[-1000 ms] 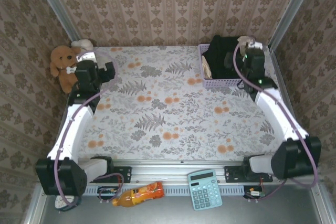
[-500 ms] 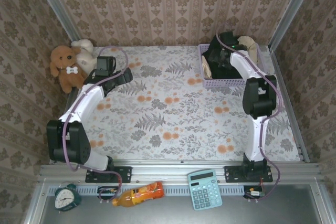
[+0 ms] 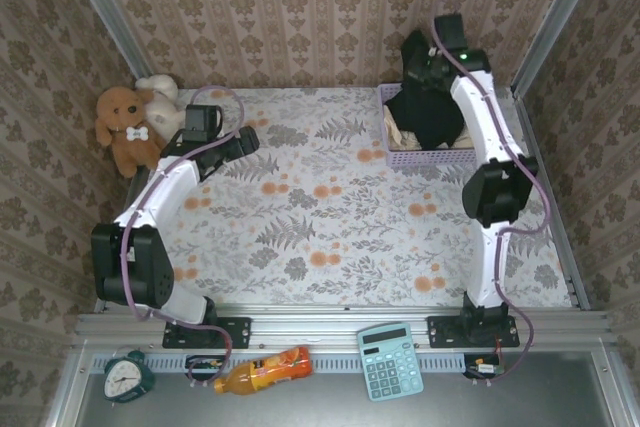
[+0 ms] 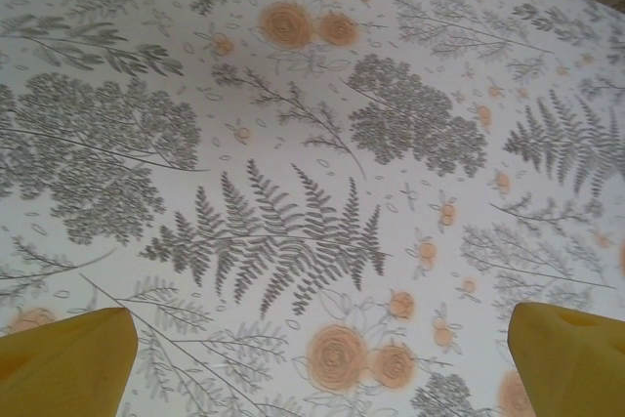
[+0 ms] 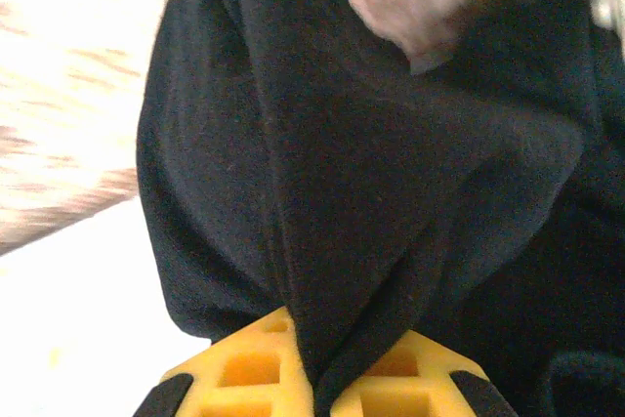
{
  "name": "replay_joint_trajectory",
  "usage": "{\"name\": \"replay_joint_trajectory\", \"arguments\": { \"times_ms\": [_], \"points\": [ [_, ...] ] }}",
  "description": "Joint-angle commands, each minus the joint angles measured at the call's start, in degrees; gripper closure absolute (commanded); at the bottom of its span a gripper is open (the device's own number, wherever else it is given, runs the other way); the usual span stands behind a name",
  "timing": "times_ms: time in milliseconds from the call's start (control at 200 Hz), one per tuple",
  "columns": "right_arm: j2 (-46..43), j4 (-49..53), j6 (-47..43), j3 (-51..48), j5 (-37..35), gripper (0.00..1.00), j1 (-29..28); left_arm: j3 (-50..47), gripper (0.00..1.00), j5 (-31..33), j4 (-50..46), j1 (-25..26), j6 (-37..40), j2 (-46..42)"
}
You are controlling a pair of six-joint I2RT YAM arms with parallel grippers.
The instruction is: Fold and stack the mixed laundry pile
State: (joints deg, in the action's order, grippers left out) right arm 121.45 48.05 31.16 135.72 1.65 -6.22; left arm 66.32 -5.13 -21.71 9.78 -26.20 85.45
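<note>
STEP: fetching the first garment | right gripper (image 5: pixel 317 378) clamped on black piece (image 5: pixel 371 192), draped over lavender basket (image 3: pixel 400 158), upper right | beige piece (image 3: pixel 397 133) in basket | left gripper (image 4: pixel 322 358) spread wide over table (image 3: pixel 320 207) | NEXT: looks like carry to centre, spread flat

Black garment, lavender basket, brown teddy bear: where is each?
black garment (image 3: pixel 428 112), top external view, middle of the cloth.
lavender basket (image 3: pixel 410 158), top external view, front wall.
brown teddy bear (image 3: pixel 125 132), top external view, chest.
</note>
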Motion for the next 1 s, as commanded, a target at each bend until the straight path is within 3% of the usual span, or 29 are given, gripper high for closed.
{"name": "replay_joint_trajectory", "arguments": {
  "times_ms": [0,125,300,430,530,680,720,770,850,995],
  "points": [
    [-11.1,5.5,-4.3,8.6,8.0,1.0,-4.1,2.0,0.0,-5.0,-2.3,0.3,-3.3,-2.6],
    [-16.1,8.2,-5.2,13.4,13.4,1.0,-10.7,1.8,0.0,-5.3,-2.8,0.2,-3.0,-4.5],
    [-21.7,4.1,-2.5,8.9,19.5,1.0,-22.2,3.1,0.0,0.3,-8.1,-0.2,-2.8,-6.6],
    [-26.7,-6.9,1.5,-10.0,19.3,1.0,-25.1,3.9,0.0,5.1,-12.9,-2.0,-3.0,-8.6],
    [-30.0,-20.2,4.4,-28.8,12.0,1.0,-24.7,3.0,0.0,6.2,-14.9,-3.5,-3.0,-10.8],
    [-23.4,-31.2,7.5,-43.3,5.3,0.99,-22.0,0.8,0.0,6.4,-16.1,-3.9,-2.9,-13.3],
    [-19.8,-31.9,7.8,-43.7,6.2,0.85,-21.0,-0.1,0.0,6.2,-16.3,-3.9,-3.1,-13.6],
    [-15.4,-29.5,9.3,-42.1,6.9,0.48,-19.9,-1.0,0.0,5.7,-16.4,-3.8,-3.3,-13.8],
    [-12.6,-25.9,8.6,-40.8,6.9,0.02,-19.4,-2.4,0.0,5.1,-17.1,-3.0,-3.2,-14.4],
    [-17.4,-19.6,4.2,-45.2,5.2,0.0,-20.1,-7.3,0.0,3.7,-19.3,-0.3,-2.1,-16.5]
  ]
}}
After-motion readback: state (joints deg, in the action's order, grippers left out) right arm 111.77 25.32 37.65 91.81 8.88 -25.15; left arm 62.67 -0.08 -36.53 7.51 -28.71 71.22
